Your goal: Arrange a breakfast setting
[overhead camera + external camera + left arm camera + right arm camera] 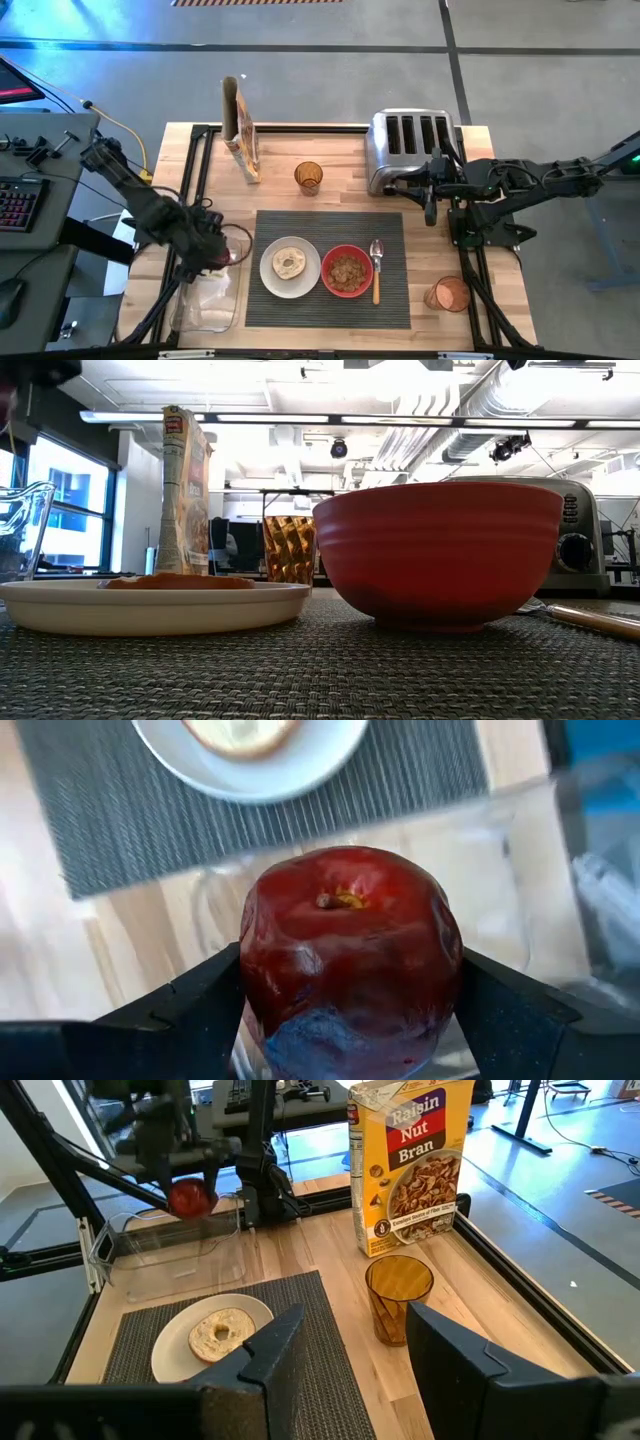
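Clamping the dark red fruit (pixel 350 960) between its fingers, the left gripper (pixel 215 252) hangs above the clear tray (pixel 205 300).

Plate (pixel 290 266), bowl (pixel 346 271), spoon (pixel 376 268) side by side on mat (pixel 330 230)

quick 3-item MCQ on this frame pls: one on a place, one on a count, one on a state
1. Where is the spoon?
A. on the mat, beside the red bowl
B. inside the toaster
C. in the clear tray

2. How many amber glasses stand on the table?
A. none
B. one
C. two

3. What state is the left tool in?
A. open and empty
B. shut on the dark red fruit
C. resting on the plate

Key:
1 A: the spoon lies on the mat, right of the red bowl.
2 C: one behind the mat, one at the mat's right.
3 B: its fingers press both sides of the dark red fruit.
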